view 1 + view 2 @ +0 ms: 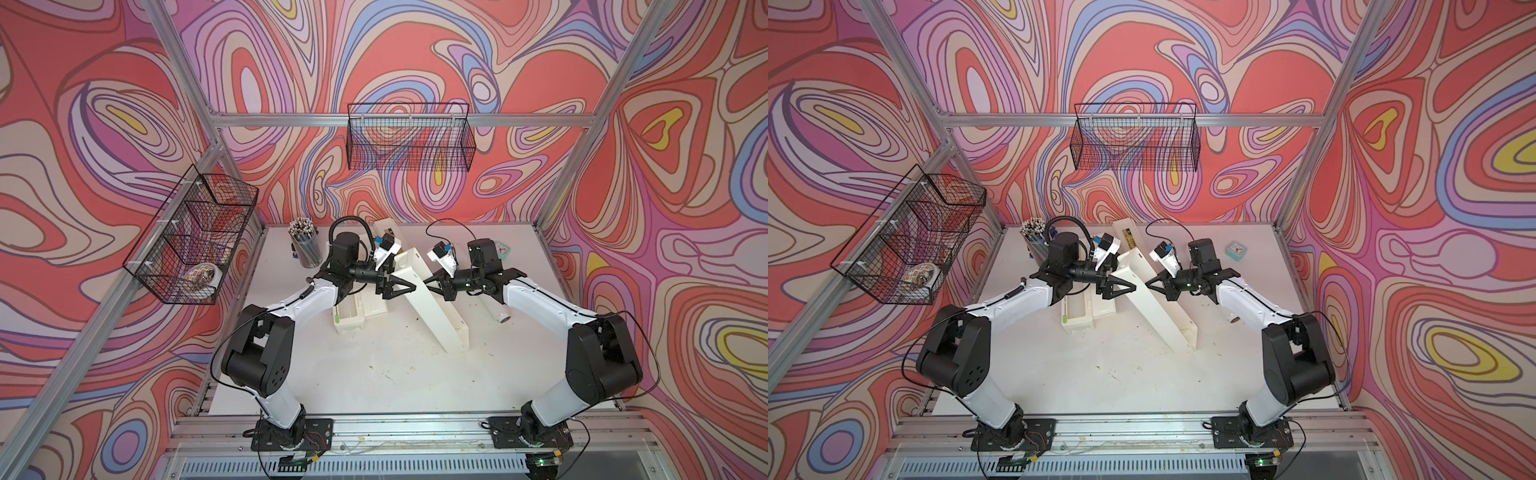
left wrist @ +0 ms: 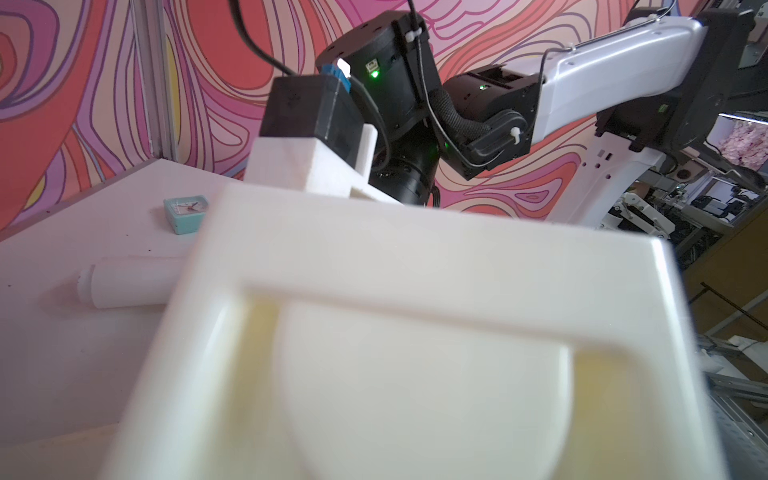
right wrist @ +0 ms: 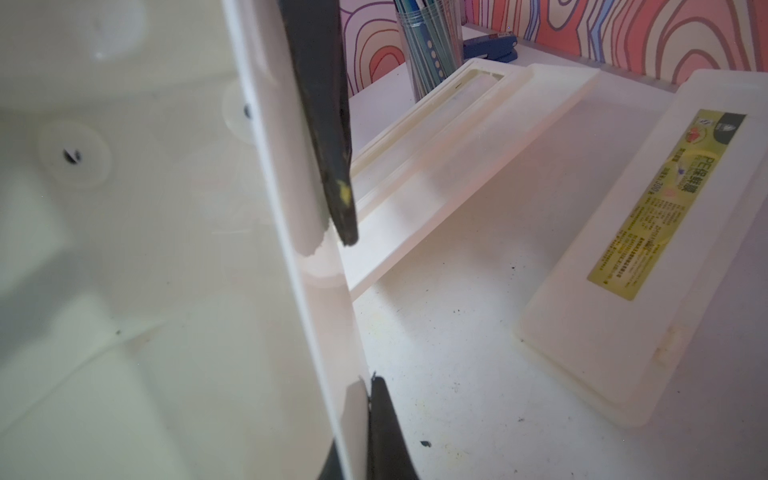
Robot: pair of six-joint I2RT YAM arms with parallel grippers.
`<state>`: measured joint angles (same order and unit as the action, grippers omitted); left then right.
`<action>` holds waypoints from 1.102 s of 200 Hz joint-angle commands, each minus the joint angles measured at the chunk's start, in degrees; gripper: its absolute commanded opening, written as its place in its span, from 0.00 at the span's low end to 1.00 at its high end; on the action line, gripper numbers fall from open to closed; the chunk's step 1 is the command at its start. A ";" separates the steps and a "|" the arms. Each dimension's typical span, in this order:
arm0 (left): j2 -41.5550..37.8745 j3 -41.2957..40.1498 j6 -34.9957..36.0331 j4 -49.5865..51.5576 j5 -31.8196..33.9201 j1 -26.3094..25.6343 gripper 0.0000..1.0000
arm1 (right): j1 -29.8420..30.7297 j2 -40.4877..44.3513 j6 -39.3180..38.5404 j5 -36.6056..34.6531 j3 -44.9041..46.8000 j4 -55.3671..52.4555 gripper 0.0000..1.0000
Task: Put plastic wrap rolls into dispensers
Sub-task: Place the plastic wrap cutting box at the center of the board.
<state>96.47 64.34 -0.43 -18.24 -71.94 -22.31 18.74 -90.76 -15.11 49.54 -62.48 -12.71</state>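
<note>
1. The tilted dispenser point(image 1: 434, 318) stands in the middle of the bench point(image 1: 374, 374). One end is lifted toward the far edge.
2. The right claw point(image 1: 428, 282) is closed narrow on its thin wall. In the right wrist view the fingers point(image 3: 328, 137) press this wall from both sides.
3. The left claw point(image 1: 405, 287) is spread wide at the opposite side of this dispenser. Whether it grips, I cannot tell.
4. One plastic wrap roll point(image 1: 496, 311) lies flat nearer the right edge, under the right arm, apart from both claws.
5. The open dispenser point(image 1: 348, 318) lies left of the middle.
</note>
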 commanded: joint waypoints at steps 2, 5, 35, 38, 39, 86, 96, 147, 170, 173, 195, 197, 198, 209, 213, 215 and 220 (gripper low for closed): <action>-0.43 1.91 6.50 4.28 5.95 0.02 0.46 | -0.11 3.12 3.83 -2.69 2.27 -1.46 0.00; -0.55 1.85 6.45 4.22 6.60 0.06 0.49 | -0.12 3.32 4.18 -3.11 2.66 -1.33 0.00; -1.67 1.73 5.82 2.94 10.79 0.33 0.74 | -0.14 6.95 7.58 -8.27 6.01 -1.13 0.00; -1.77 1.61 5.49 2.50 11.30 0.38 0.80 | -0.16 7.32 7.93 -9.03 6.39 -1.17 0.00; -1.83 1.55 5.29 2.37 11.39 0.40 0.84 | -0.13 7.38 8.10 -9.20 6.44 -1.17 0.00; -4.53 -1.55 -0.26 -5.47 23.42 1.34 1.00 | -0.11 10.91 14.18 -19.70 9.56 -6.37 0.00; -4.85 -1.83 -1.69 -6.93 24.64 1.77 1.00 | -0.12 11.13 15.79 -22.75 10.39 -7.11 0.00; -5.57 -2.60 -2.99 -4.13 28.83 2.04 1.00 | -0.12 8.46 26.89 -41.67 8.00 -15.86 0.00; -6.24 -3.71 -4.26 -2.22 30.04 2.00 1.00 | -0.14 6.61 31.62 -48.40 5.58 -20.78 0.00; -6.29 -3.72 -4.49 -1.64 30.41 2.00 1.00 | -0.11 6.28 32.26 -48.96 5.41 -21.25 0.00; -6.35 -3.34 -4.95 3.24 32.50 2.00 1.00 | -0.12 2.97 34.18 -52.71 2.95 -23.58 0.00; -6.30 -3.41 -4.98 3.53 32.66 2.00 1.00 | -0.11 2.57 34.16 -52.95 2.68 -23.83 0.00; -6.34 -3.42 -5.05 3.63 32.70 2.00 1.00 | -0.11 2.32 34.17 -53.00 2.48 -24.02 0.00; -6.46 -3.82 -5.16 4.41 32.55 2.01 1.00 | -0.20 -0.31 34.02 -53.58 0.42 -25.55 0.00; -6.47 -3.94 -5.27 4.64 32.42 2.00 1.00 | -0.23 -1.28 34.09 -53.78 -0.34 -26.07 0.00; -6.47 -4.02 -5.33 4.75 32.42 2.00 1.00 | -0.23 -1.75 34.10 -53.90 -0.64 -26.28 0.00; -6.44 -4.11 -5.52 5.14 32.43 1.98 1.00 | -0.16 -2.80 34.02 -53.83 -1.44 -26.63 0.00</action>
<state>91.94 61.23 -4.82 -16.71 -40.69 -20.25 18.46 -89.17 16.23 0.40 -59.77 -35.18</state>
